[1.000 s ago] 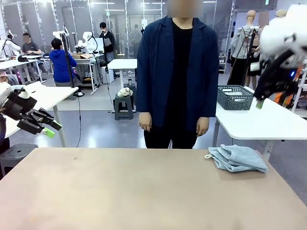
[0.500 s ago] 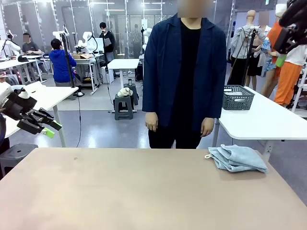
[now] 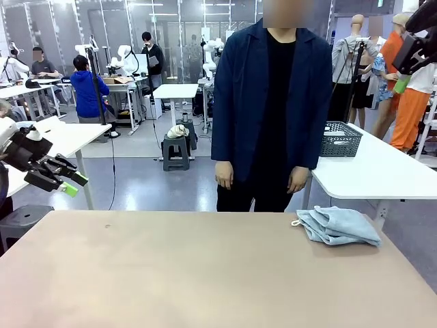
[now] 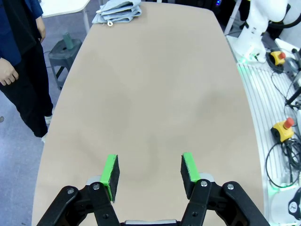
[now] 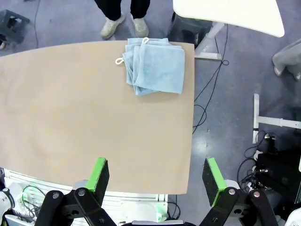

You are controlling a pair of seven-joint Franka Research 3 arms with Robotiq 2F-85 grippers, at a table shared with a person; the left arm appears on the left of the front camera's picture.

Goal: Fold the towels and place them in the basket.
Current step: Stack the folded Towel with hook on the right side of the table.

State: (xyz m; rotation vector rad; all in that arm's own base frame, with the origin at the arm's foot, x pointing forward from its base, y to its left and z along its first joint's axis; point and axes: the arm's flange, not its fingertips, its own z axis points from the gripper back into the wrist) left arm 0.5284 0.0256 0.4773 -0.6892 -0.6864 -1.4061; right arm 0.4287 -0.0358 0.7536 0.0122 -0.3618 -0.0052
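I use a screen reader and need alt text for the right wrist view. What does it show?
From high above, a stack of pale blue towels lies near the far corner of a tan table, white loops at one end. The right gripper hangs in the foreground, jaws wide open and empty; a person's shoes stand beyond the table.

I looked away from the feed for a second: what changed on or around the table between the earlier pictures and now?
The right arm's black tool rose from just right of the dark grey mesh basket to the picture's top right corner. The person in the navy jacket stepped sideways, now partly covering that basket. The left tool, open and empty, and the pale blue-grey terry towels on the table stayed put.
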